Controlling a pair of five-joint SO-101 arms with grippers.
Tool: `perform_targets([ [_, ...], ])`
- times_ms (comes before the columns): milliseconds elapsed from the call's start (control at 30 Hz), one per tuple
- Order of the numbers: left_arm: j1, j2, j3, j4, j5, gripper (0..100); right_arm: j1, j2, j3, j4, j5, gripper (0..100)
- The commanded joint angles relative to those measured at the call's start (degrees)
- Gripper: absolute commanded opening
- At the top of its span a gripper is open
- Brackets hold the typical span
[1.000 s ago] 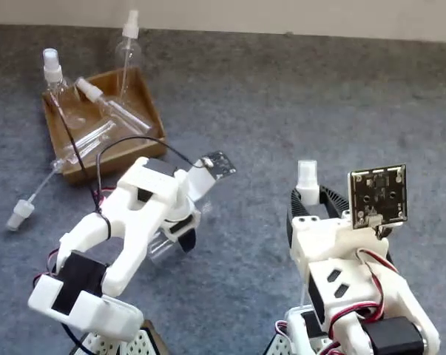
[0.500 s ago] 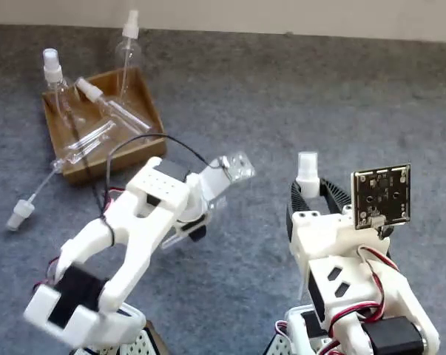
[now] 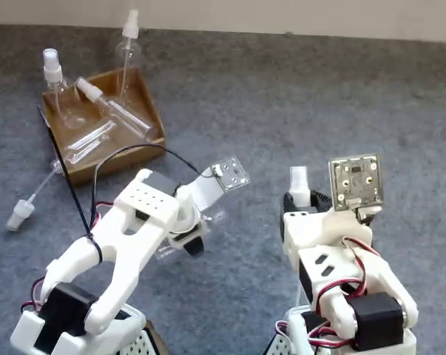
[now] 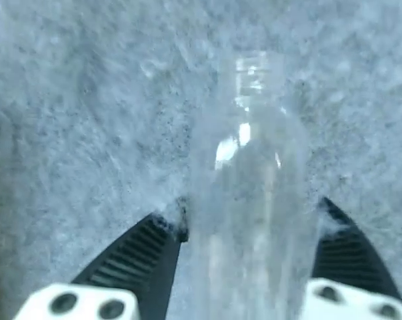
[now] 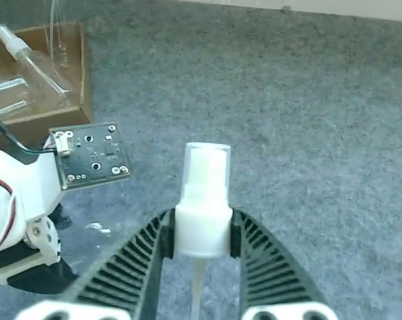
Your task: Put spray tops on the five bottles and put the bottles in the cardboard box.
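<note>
Right gripper [image 5: 201, 230] shifted, clamping spray top [image 5: 205, 180] (upright)

Grey carpet [image 3: 282, 96] bears cardboard box [image 3: 112, 159], loose spray top [image 3: 19, 214].

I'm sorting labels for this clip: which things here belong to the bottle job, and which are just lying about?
Job: clear plastic bottle between the left gripper's open fingers; white spray top in the right gripper; brown cardboard box holding capped bottles; loose white spray top outside the box.
Lying about: grey carpet; black cable.

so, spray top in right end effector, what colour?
White spray top; best in right wrist view.
</note>
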Motion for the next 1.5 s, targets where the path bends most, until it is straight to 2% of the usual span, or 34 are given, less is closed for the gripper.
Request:
perform_targets([
  [0,-0.57,-2.68,2.42,-5.01,-0.53,31,-0.22,-0.31,-0.04,-1.98,0.09,5.8],
  [233,-0.13,-2.68,6.20,-9.93,-0.53,31,-0.22,-0.31,-0.04,-1.80,0.00,5.8],
  [467,-0.04,1.98,5.76,-10.37,-0.53,30,-0.22,-0.31,-0.04,-1.80,0.00,5.8],
  [767,0.13,8.31,1.89,-10.11,-0.53,12,-0.22,-0.31,0.04,-1.63,0.00,5.8],
  [1100,0.13,8.22,1.45,-10.37,-0.53,12,-0.22,-0.31,0.04,-1.89,0.26,5.8],
  [1467,0.75,8.22,-9.36,-10.02,-0.26,12,-0.22,-0.31,0.13,-6.20,0.09,5.8],
])
